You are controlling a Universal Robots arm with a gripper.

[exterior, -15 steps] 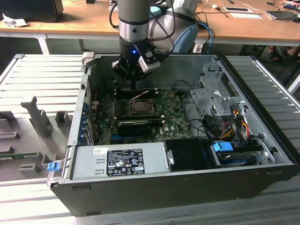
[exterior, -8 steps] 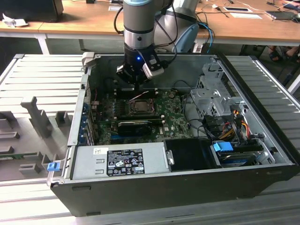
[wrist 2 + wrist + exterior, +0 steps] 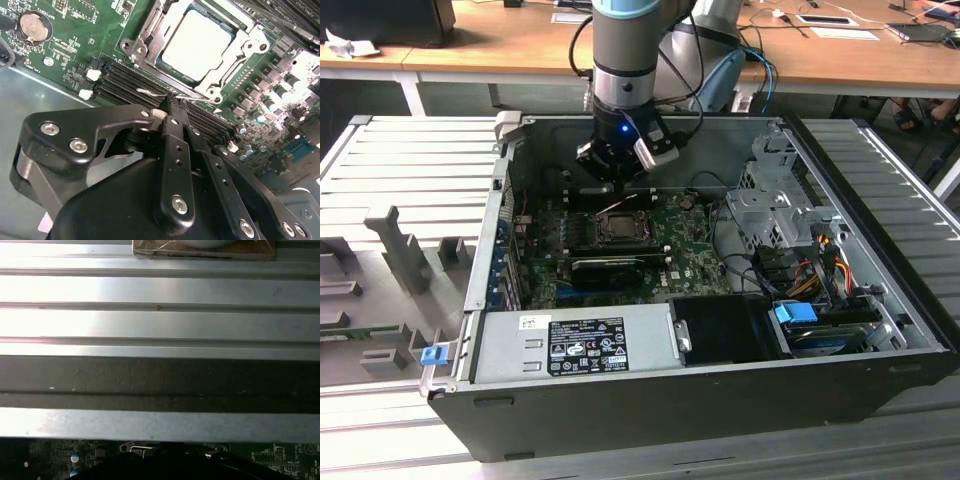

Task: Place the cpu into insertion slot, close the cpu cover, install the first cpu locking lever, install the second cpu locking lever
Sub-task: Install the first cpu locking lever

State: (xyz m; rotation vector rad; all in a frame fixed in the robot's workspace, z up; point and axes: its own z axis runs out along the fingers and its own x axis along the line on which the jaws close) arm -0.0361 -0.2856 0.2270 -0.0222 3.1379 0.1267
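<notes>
In the second wrist view the cpu (image 3: 197,42) lies flat in the insertion slot (image 3: 150,30), its silver top showing through the window of the cpu cover (image 3: 240,50), which is down over it. A thin wire locking lever (image 3: 147,92) slants up from the socket's corner beside the memory slots. My gripper (image 3: 169,102) is shut, its tips right at that lever wire; whether they pinch it or only touch it I cannot tell. In the exterior view the gripper (image 3: 617,187) hangs inside the open computer case just behind the insertion slot (image 3: 620,226).
A black finned card (image 3: 610,268) lies in front of the socket. The power supply (image 3: 575,345) fills the case's front. A drive cage (image 3: 775,210) and cables (image 3: 820,260) crowd the exterior view's right. A coin battery (image 3: 34,26) sits on the green board.
</notes>
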